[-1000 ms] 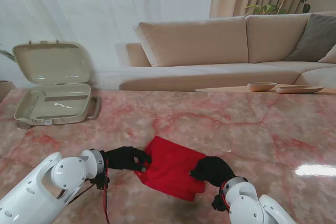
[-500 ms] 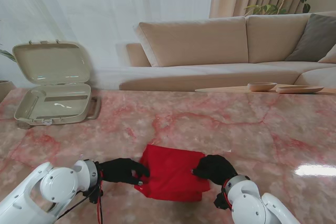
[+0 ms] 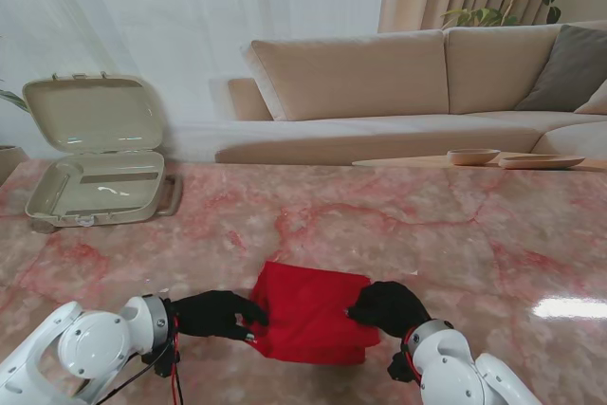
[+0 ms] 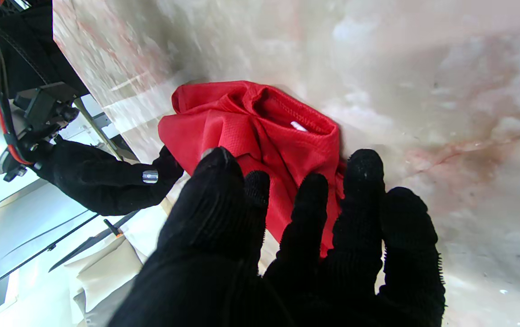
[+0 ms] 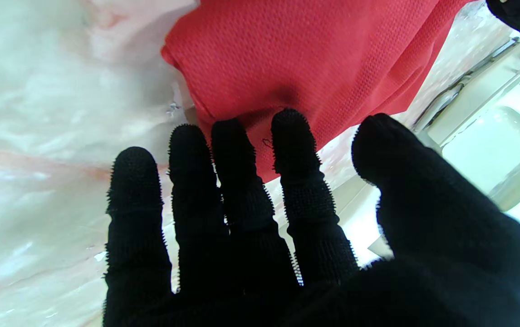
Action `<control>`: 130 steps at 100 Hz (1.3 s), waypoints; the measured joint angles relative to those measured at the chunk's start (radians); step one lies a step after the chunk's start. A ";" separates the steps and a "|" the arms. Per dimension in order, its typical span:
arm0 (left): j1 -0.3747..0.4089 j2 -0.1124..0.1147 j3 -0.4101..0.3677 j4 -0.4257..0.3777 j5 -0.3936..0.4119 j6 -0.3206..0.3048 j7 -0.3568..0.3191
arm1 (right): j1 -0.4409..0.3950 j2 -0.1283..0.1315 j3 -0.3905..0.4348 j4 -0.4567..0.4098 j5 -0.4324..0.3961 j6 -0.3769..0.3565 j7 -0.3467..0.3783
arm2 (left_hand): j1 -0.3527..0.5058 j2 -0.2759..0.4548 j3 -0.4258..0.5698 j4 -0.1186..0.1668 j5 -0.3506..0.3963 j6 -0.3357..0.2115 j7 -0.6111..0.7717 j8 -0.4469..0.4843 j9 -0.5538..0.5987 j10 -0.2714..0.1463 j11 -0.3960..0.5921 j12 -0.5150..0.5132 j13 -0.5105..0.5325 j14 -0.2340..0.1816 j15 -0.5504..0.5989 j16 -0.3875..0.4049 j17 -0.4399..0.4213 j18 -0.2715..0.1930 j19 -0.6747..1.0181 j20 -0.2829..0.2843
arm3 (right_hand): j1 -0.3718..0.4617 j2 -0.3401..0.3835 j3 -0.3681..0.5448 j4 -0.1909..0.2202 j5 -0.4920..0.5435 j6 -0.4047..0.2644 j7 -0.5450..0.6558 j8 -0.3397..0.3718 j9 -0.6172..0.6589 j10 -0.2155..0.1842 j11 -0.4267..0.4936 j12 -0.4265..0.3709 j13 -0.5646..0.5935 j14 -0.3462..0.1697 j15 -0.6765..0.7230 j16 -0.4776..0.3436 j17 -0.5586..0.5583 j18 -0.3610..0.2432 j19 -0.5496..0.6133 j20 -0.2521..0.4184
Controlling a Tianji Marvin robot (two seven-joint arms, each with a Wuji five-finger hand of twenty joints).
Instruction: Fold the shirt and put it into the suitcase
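Lying low and centre in the stand view, the folded red shirt (image 3: 313, 315) forms a rough rectangle on the pink marble desk (image 3: 427, 234). The left robot hand (image 3: 220, 314), in a black glove, sits at the shirt's left edge with its fingers curled onto the cloth; whether it truly pinches the fabric cannot be told. The right robot hand (image 3: 387, 307) is at the shirt's right edge, and its wrist view shows about two fingertips (image 5: 289, 131) at the red mesh with the thumb spread apart, pressing rather than gripping. At the upper left of the stand view, well apart from the shirt, the beige suitcase (image 3: 95, 192) lies open, lid upright.
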 measured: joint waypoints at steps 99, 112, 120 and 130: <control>-0.018 -0.065 -0.162 -0.006 0.251 0.067 0.312 | -0.020 -0.026 0.032 -0.057 -0.049 0.006 -0.166 | -0.076 0.041 -0.015 0.000 -0.048 0.025 -0.107 -0.051 -0.064 -0.001 -0.117 -0.079 -0.104 0.004 -0.243 -0.241 -0.081 0.010 -0.298 -0.295 | -0.001 -0.010 0.002 0.000 -0.045 0.002 -0.090 0.016 -0.044 0.000 -0.015 0.000 -0.006 0.000 0.000 0.000 -0.004 0.000 -0.010 0.000; -0.036 -0.070 -0.173 0.029 0.322 0.064 0.368 | -0.008 -0.028 0.023 -0.052 -0.051 0.000 -0.171 | -0.075 0.037 -0.015 0.000 -0.089 0.053 -0.124 -0.062 -0.102 -0.003 -0.111 -0.098 -0.159 0.004 -0.270 -0.301 -0.097 -0.029 -0.328 -0.401 | -0.003 -0.043 0.039 0.000 -0.050 0.003 -0.137 0.053 -0.078 0.000 -0.023 -0.001 -0.029 0.000 0.005 0.000 -0.011 -0.024 -0.022 0.000; -0.044 -0.074 -0.186 0.045 0.347 0.064 0.388 | 0.005 -0.030 0.015 -0.043 -0.051 -0.006 -0.184 | -0.075 0.029 -0.013 0.000 -0.088 0.063 -0.120 -0.063 -0.128 -0.005 -0.118 -0.108 -0.164 0.004 -0.292 -0.324 -0.109 -0.047 -0.349 -0.438 | -0.003 -0.053 0.047 0.000 -0.060 0.004 -0.161 0.056 -0.090 0.000 -0.023 -0.002 -0.042 -0.003 0.004 0.000 -0.015 -0.031 -0.023 0.000; -0.049 -0.078 -0.206 0.060 0.360 0.074 0.411 | 0.022 -0.033 0.004 -0.026 -0.048 -0.017 -0.201 | -0.075 0.029 -0.013 0.000 -0.088 0.063 -0.120 -0.072 -0.128 -0.005 -0.118 -0.109 -0.164 0.004 -0.293 -0.340 -0.115 -0.051 -0.353 -0.448 | -0.003 -0.053 0.048 0.000 -0.087 0.013 -0.171 0.057 -0.114 0.000 -0.024 -0.007 -0.057 -0.011 -0.006 0.000 -0.029 -0.042 -0.036 0.000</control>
